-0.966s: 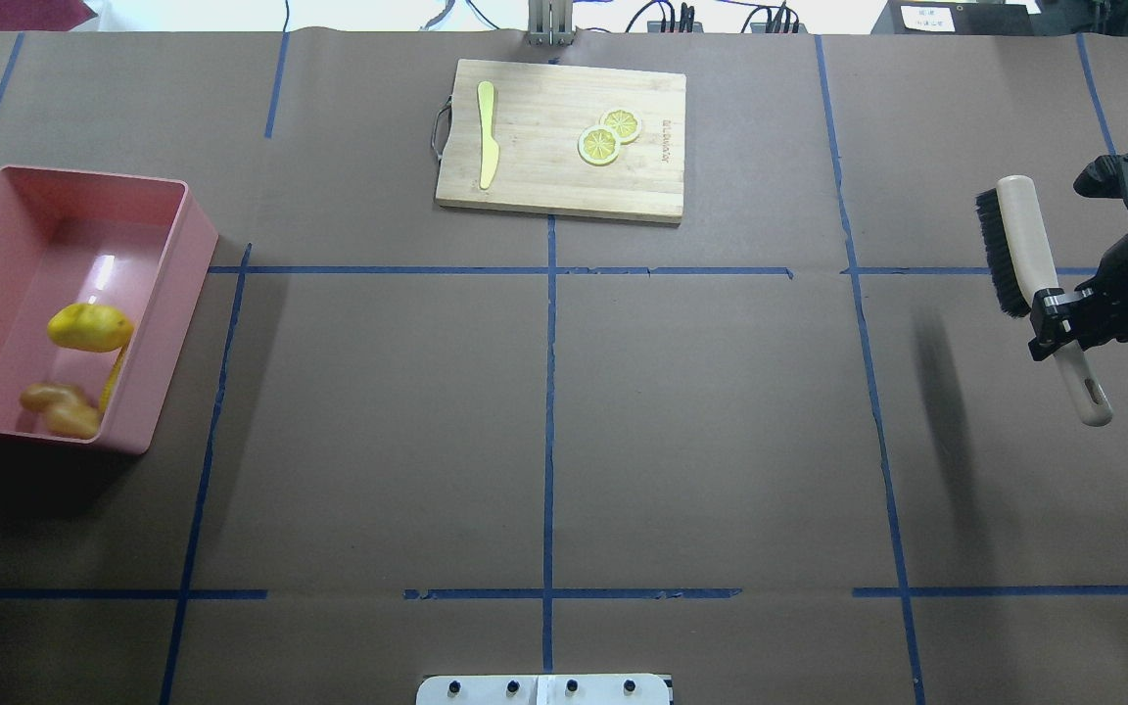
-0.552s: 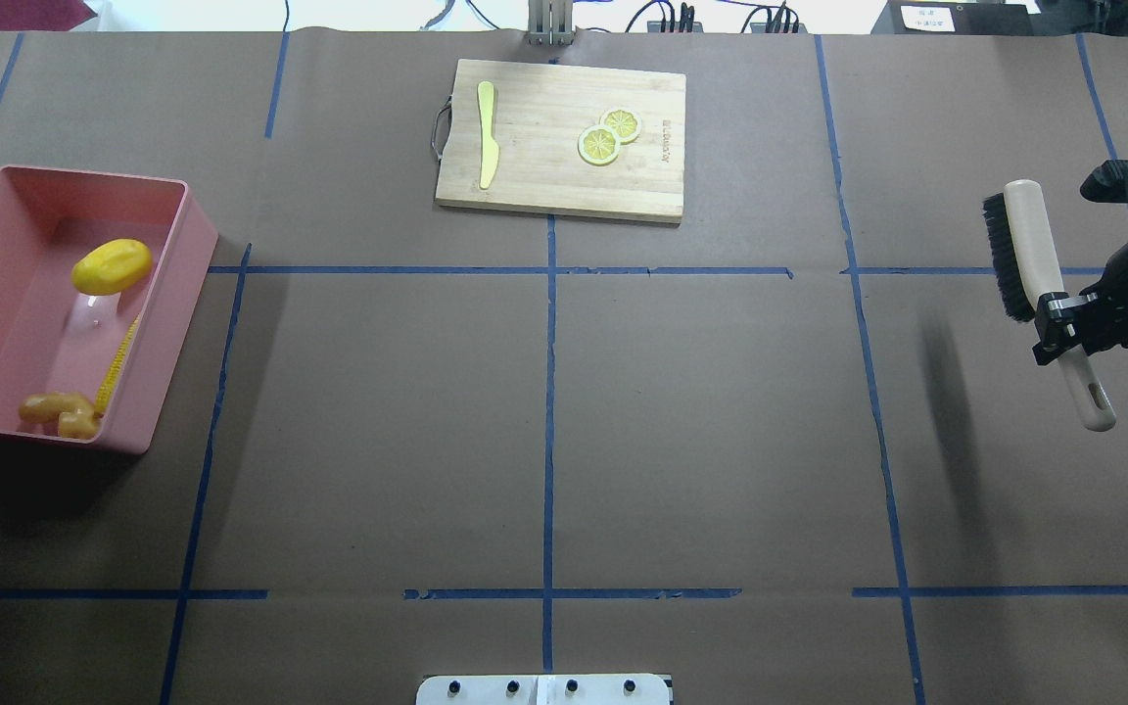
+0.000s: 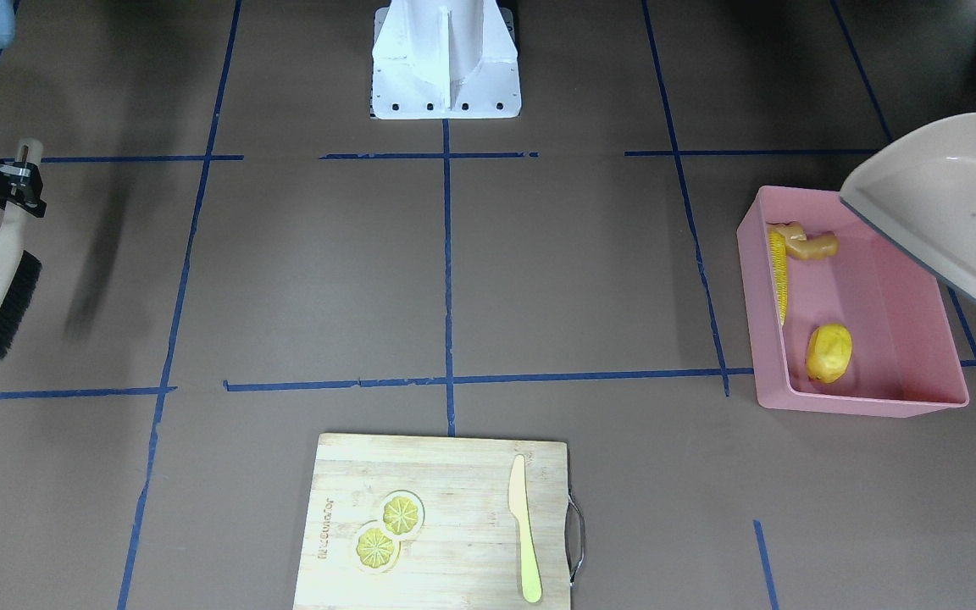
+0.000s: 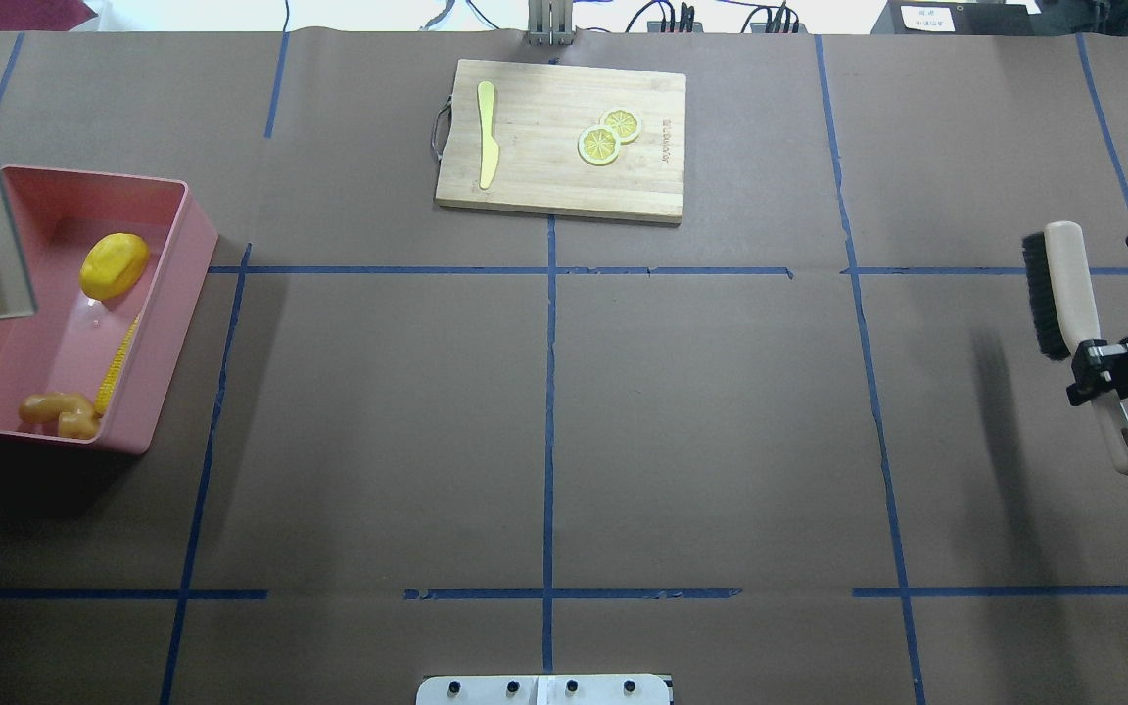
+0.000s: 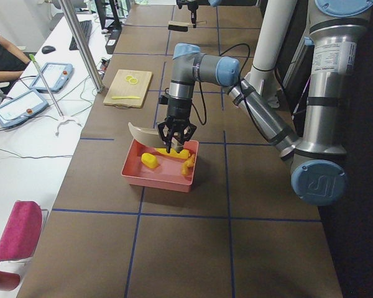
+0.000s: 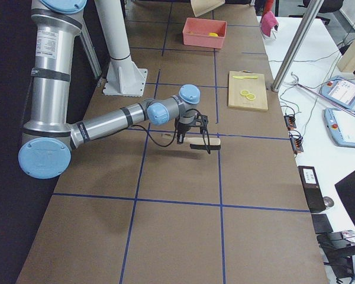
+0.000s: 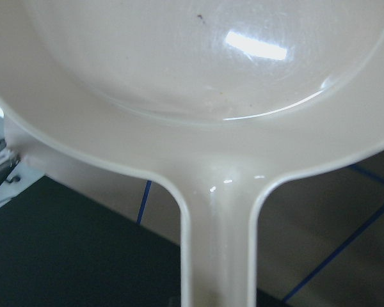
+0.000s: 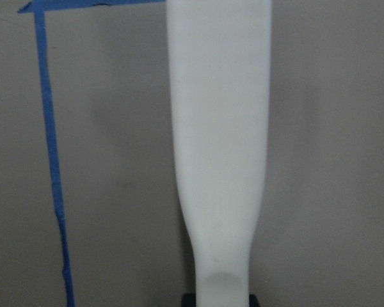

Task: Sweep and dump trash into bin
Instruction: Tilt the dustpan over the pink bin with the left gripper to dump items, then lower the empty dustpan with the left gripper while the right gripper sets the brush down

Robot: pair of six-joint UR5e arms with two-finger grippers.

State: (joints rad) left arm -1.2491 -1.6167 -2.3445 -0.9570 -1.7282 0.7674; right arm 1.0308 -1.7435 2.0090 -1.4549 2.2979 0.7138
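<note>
I judge dumping done, the three small yellow and tan toy foods (image 4: 114,266) lying in the large pink plastic tub (image 4: 194,230); my right pincer (image 4: 1099,364) clamps the beige-handled black-bristled brush (image 4: 1068,284), while the left pincer is closed on the dustpan's handle.

Probably a lab: tape-gridded table (image 4: 721,441), teach pendants (image 5: 51,77)

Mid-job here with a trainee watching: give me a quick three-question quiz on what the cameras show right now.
1. True or false: the corn cob, yellow lump and ginger root all lie inside the pink bin.
2. Which end effector grips the brush? A left, B right.
3. What lies on the cutting board?
Key: 1 true. 2 B, the right end effector. 3 Two lemon slices and a knife.
</note>
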